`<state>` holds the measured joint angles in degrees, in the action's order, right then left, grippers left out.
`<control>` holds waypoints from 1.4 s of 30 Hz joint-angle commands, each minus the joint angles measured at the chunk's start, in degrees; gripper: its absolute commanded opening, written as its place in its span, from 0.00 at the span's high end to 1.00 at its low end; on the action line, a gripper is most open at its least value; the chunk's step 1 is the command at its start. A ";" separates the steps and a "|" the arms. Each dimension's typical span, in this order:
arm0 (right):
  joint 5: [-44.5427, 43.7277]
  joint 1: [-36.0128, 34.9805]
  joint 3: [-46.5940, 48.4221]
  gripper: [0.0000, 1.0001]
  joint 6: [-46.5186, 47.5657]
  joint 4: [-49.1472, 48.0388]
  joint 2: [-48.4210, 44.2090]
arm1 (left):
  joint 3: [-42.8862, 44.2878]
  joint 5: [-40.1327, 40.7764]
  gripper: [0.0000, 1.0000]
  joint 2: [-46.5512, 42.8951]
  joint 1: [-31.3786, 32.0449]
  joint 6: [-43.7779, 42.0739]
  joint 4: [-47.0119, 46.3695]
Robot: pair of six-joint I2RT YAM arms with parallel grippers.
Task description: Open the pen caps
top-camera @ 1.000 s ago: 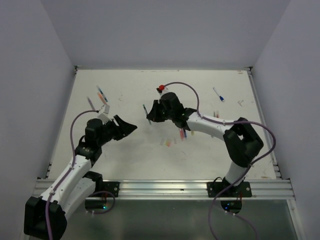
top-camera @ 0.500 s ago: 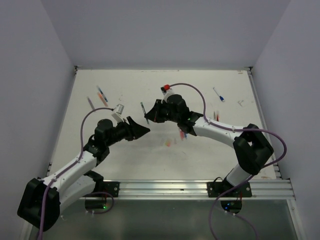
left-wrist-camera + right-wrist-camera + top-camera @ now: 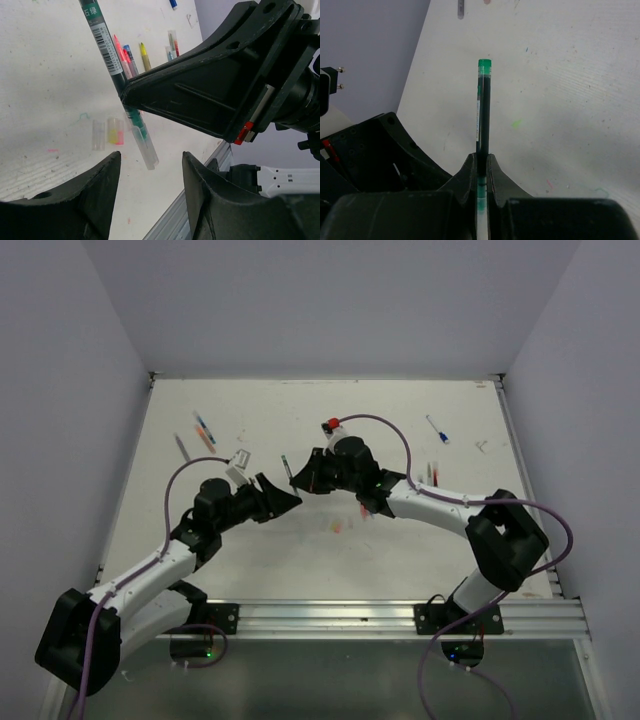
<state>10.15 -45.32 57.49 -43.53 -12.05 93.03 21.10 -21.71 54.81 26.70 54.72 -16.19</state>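
Observation:
My right gripper (image 3: 482, 159) is shut on a dark green pen (image 3: 483, 110) and holds it in the air over the table's middle. The pen's green end points away from the wrist. Below the right gripper (image 3: 210, 95) in the left wrist view, the pen's clear cap (image 3: 144, 147) sticks out with the green tip inside it. My left gripper (image 3: 150, 165) is open, and its fingertips (image 3: 111, 162) flank the cap's end without touching it. From above, the left gripper (image 3: 283, 496) sits just below and left of the held pen (image 3: 287, 468).
Two loose caps, one clear (image 3: 99, 135) and one yellow and pink (image 3: 115, 132), lie on the table under the pen. Several pens (image 3: 131, 54) lie behind them. More pens lie at the back left (image 3: 203, 426) and back right (image 3: 436, 428). The table's metal rail (image 3: 330, 618) runs along the front.
My left arm has swung right and forward, bringing its open gripper up to the held pen. The right gripper has risen slightly with the pen.

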 commanded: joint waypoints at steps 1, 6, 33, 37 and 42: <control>0.66 -0.56 -0.72 1.00 -0.94 -3.68 -3.39 | 0.43 0.97 0.45 0.65 0.98 1.27 -3.94; 0.75 -1.00 -0.72 1.00 -1.30 -4.47 -3.47 | 0.34 1.41 0.45 2.32 1.95 1.88 -4.82; 6.98 -1.26 2.89 0.73 1.69 -2.53 1.36 | 2.01 0.36 1.00 3.46 2.74 -6.28 -0.61; 7.69 -1.35 3.50 0.77 2.31 -2.71 2.41 | 3.15 -1.66 1.00 4.78 2.66 -7.78 -0.51; 3.93 -1.79 5.34 1.00 4.15 1.92 3.21 | 5.87 0.17 1.00 6.89 2.75 -8.93 5.34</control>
<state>14.48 -46.09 59.00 -41.10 -12.14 95.74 22.74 -20.69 60.77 28.95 48.84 -13.52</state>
